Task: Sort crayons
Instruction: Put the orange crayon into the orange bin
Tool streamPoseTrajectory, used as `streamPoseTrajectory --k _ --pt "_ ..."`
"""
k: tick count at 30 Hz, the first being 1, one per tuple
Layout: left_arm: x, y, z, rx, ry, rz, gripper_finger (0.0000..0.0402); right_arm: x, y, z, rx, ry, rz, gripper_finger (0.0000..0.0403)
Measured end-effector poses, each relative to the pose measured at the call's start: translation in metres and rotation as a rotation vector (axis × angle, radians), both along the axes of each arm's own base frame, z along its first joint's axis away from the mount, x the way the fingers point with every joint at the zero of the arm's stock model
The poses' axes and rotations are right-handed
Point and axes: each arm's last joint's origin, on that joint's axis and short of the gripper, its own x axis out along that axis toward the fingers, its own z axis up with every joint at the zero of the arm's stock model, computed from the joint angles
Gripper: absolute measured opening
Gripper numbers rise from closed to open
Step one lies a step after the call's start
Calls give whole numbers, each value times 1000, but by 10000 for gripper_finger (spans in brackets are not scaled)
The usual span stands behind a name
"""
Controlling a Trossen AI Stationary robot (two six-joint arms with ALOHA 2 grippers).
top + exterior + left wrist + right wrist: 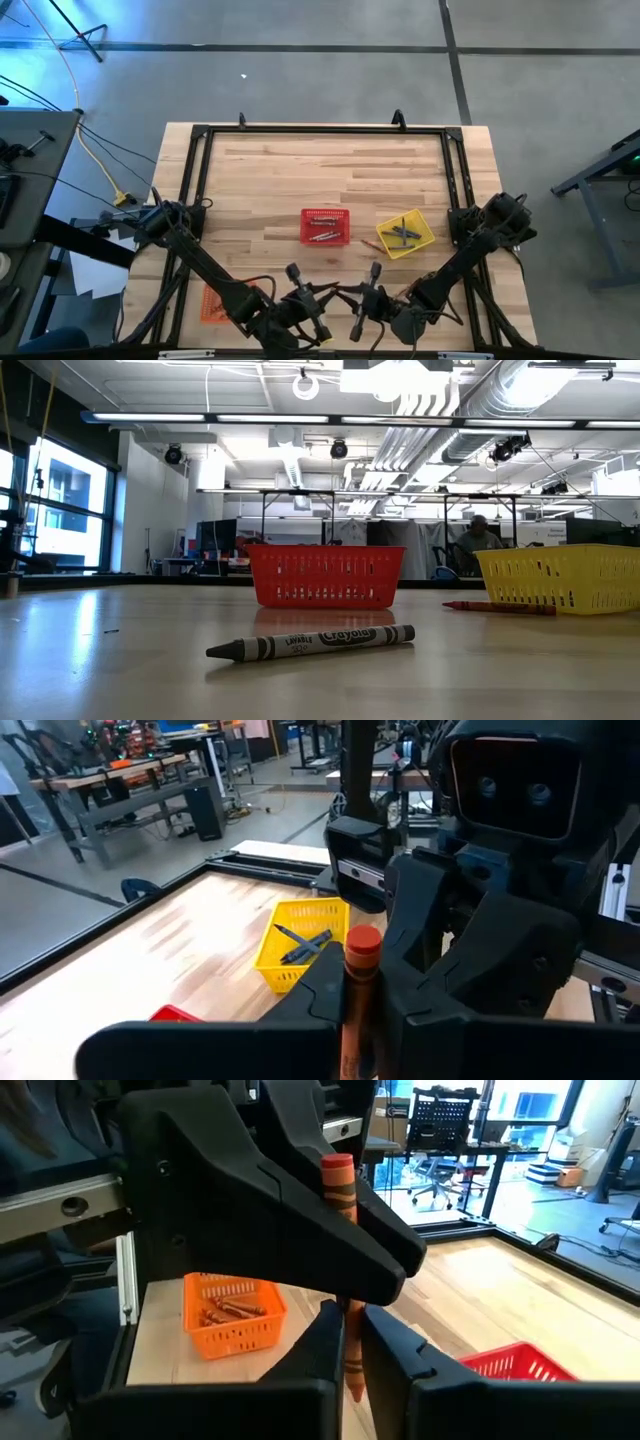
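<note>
Left gripper (358, 1008) is pinched narrow on the orange crayon (361, 952), which stands upright between its fingers. The right gripper (350, 1335) holds the same stick lower down, its jaws drawn close on either side. The crayon hangs in the air at the near edge of the table (270, 180), held between the two arms.

I judge this to be a hand-over, and the danger lies in its timing. If either arm pulls away while both are clamped, the thin wax stick could snap. If one lets go before the other's hold is firm, the stick could tip and drop to the wood.

The orange basket (235, 1315), which already holds like-coloured sticks, sits near the left arm. The red basket (325, 226) and yellow basket (405, 232) stand mid-table. A grey crayon (312, 643) and a red crayon (498, 606) lie loose on the wood, unsorted.
</note>
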Motion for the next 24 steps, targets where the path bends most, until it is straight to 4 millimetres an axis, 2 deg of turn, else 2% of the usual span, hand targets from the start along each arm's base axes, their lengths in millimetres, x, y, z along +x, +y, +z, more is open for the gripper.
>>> streamPoseTrajectory --k 6,11,16,20,24 --pt "-6 -6 0 38 9 -4 4 -9 3 12 -104 24 28 85" --pt "-25 -16 10 102 14 4 3 -31 6 28 -101 57 70 144" --pt "-64 -33 19 49 36 -95 3 -54 16 25 44 100 144 163" --pt "-102 -44 15 -160 80 -174 8 -66 23 17 142 163 220 158" --pt "-134 -41 0 -365 214 -131 8 -72 24 11 211 200 222 144"
